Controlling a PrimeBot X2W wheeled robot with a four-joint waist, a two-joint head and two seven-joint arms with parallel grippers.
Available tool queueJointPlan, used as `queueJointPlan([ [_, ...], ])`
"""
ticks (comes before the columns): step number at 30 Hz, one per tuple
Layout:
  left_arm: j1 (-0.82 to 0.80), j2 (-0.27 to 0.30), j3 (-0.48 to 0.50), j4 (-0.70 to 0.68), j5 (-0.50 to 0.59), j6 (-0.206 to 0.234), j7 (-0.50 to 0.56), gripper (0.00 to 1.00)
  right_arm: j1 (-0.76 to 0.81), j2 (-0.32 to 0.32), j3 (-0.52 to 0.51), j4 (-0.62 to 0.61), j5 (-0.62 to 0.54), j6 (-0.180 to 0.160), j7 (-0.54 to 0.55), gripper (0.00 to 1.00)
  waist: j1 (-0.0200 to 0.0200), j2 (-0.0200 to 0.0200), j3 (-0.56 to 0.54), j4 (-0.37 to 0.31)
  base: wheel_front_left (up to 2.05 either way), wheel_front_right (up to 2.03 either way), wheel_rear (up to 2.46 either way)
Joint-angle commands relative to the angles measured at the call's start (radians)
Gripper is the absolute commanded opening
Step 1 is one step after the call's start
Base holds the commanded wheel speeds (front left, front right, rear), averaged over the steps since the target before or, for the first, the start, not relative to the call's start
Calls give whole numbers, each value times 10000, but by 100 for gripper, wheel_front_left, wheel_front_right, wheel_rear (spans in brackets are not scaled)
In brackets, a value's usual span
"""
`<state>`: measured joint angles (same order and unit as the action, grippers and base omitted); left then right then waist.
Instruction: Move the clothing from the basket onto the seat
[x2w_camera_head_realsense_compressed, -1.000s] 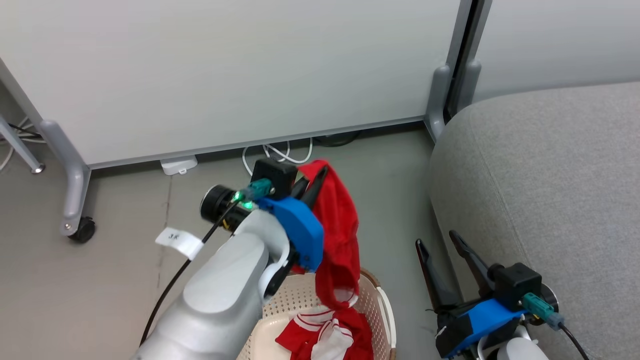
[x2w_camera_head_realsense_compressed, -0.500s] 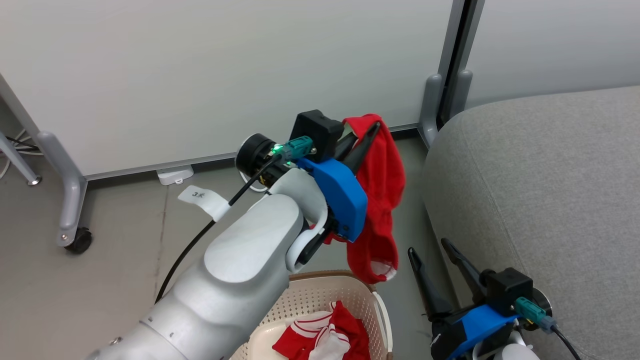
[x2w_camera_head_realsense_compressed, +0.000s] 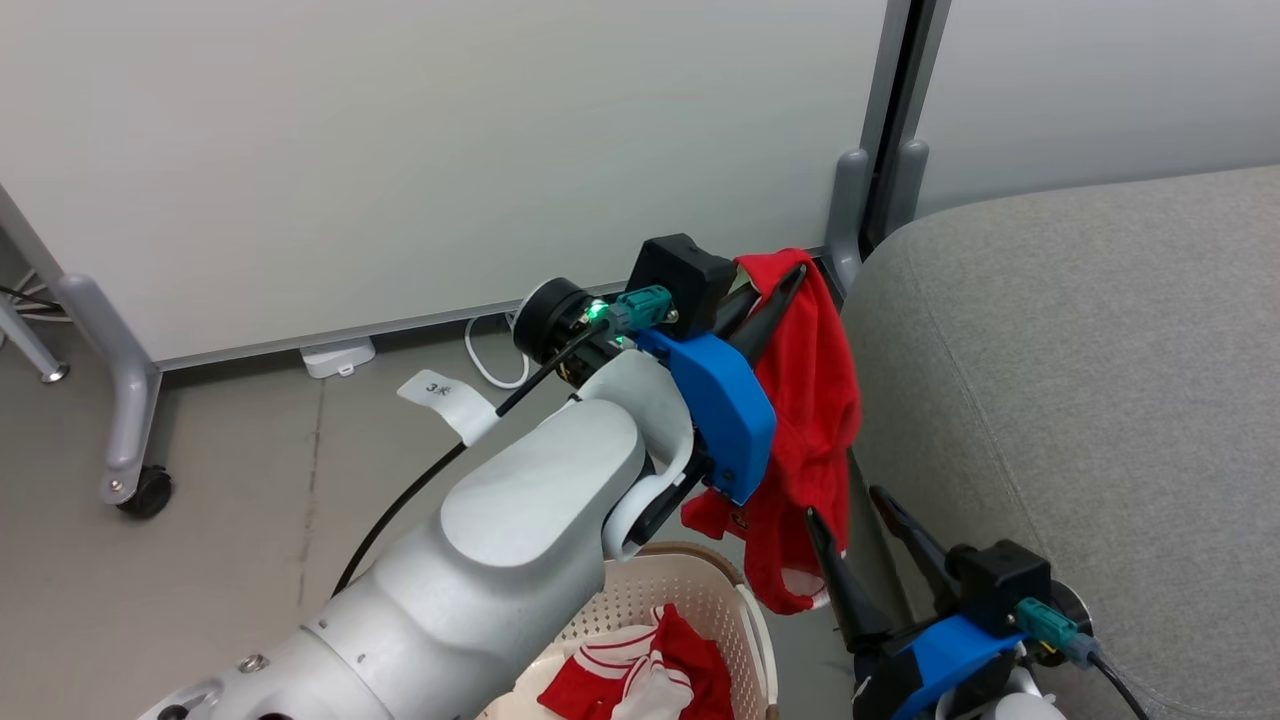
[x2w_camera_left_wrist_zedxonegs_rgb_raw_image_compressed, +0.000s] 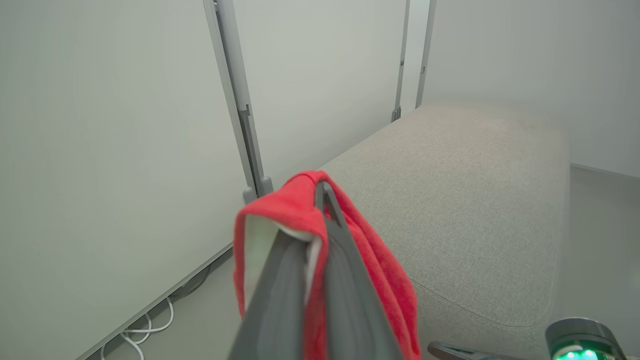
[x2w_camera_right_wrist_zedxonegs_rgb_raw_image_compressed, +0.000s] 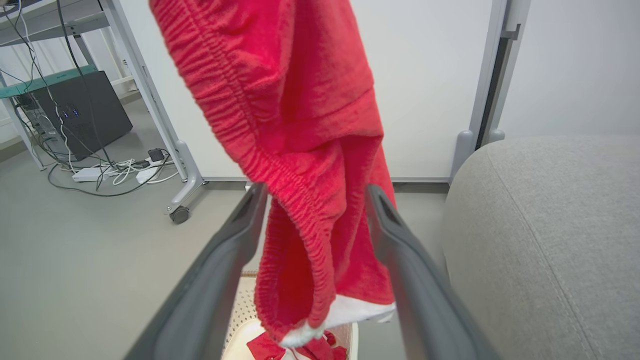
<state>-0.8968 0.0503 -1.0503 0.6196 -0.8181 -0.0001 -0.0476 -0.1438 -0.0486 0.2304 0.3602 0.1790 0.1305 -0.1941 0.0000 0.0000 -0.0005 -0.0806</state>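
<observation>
The left end effector (x2w_camera_head_realsense_compressed: 792, 274) is carrying the red garment (x2w_camera_head_realsense_compressed: 815, 400) further right across the head view than half a second ago. The cloth is now hanging just beside the rounded edge of the seat (x2w_camera_head_realsense_compressed: 1080, 380), its white-trimmed hem lower and to the right of the basket (x2w_camera_head_realsense_compressed: 742, 598) rather than above it. The left fingers are clenched on the garment's top fold. At the lower centre the basket is holding the second piece of clothing (x2w_camera_head_realsense_compressed: 640, 680), red with white stripes, lying crumpled inside.

The right end effector (x2w_camera_head_realsense_compressed: 845, 505) is sitting released at the lower right, fingers spread. In the right wrist view the hanging garment is showing between them, and I cannot tell whether it is touching them. A white partition panel (x2w_camera_head_realsense_compressed: 400, 150) is filling the upper left, with its castor leg (x2w_camera_head_realsense_compressed: 125, 420) at the left edge and a white cable (x2w_camera_head_realsense_compressed: 485, 360) lying on the floor (x2w_camera_head_realsense_compressed: 200, 560) below it.
</observation>
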Motion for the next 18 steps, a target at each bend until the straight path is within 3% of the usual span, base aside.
queueJointPlan([
  [1, -181, 4, -95, 20, -100, 67, -96, 0, 24, -32, 65, 24, 97, 5, 34, 100, 0, 0, -4, -9, 0, 0, 0],
  [18, -668, 3, -1128, 190, -1203, 327, -511, 0, -1698, -32, 959, 1465, 365, 5, 211, 100, 0, 0, -35, 12, 0, 0, 0],
])
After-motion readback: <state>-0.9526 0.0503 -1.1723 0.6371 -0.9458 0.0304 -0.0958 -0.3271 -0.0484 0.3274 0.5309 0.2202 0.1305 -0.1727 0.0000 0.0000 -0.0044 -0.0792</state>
